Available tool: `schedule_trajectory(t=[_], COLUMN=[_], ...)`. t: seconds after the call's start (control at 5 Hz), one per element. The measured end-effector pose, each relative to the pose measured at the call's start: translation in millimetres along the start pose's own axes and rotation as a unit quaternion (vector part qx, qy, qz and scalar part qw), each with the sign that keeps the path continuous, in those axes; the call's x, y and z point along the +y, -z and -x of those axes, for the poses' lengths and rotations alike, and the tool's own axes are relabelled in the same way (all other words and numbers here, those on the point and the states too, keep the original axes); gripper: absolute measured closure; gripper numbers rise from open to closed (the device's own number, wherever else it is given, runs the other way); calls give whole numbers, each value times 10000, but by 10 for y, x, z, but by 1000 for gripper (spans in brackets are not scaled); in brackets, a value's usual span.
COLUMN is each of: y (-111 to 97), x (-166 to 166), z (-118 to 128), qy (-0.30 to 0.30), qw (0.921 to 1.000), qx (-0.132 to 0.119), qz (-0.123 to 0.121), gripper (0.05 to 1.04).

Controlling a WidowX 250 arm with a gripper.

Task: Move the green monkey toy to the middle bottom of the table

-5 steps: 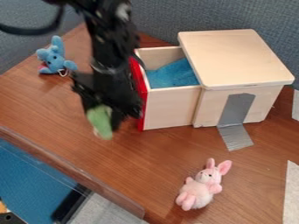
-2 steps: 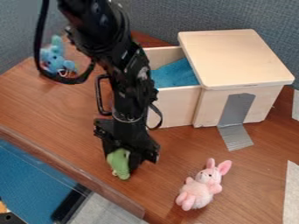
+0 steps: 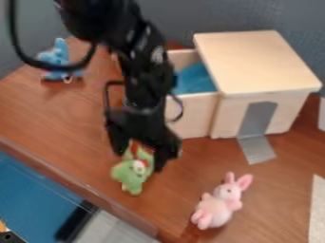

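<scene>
Near the front of the brown wooden table (image 3: 57,118), right of centre, a pink plush rabbit (image 3: 215,208) lay with its head pointing to the far right, well apart from the work and so unlikely to hinder it. Slightly farther off and left of centre was the light-green plush monkey toy (image 3: 132,176), in the near part of the table, between the front edge and the drawer; that spot seemed chosen to meet the call for middle bottom. Just over it hung the black two-finger gripper (image 3: 139,160), its fingers spread wide, one on either side of the toy's upper part, with no grip on it. Such a spread suited letting the soft body rest by itself, and a straight lift looked the safest next move, since a sideways one might have dragged the toy. Beyond, to the right, a strip of grey tape (image 3: 259,118) ran from the pale wooden box (image 3: 254,61) onto the table, presumably to hold it firm. Far left sat a blue plush toy (image 3: 60,54), out of the way.
</scene>
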State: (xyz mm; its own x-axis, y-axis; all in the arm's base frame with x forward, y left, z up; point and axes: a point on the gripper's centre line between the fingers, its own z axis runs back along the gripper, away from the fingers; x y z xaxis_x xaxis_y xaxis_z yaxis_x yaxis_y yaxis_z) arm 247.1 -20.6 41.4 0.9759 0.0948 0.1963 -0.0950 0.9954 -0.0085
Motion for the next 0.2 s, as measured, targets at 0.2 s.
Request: schedule_trajectory(t=[0.2], y=[-239], x=[-10], z=[-12], qy=[-17], qw=[9997], qx=[-220], qz=[41], gripper=[77])
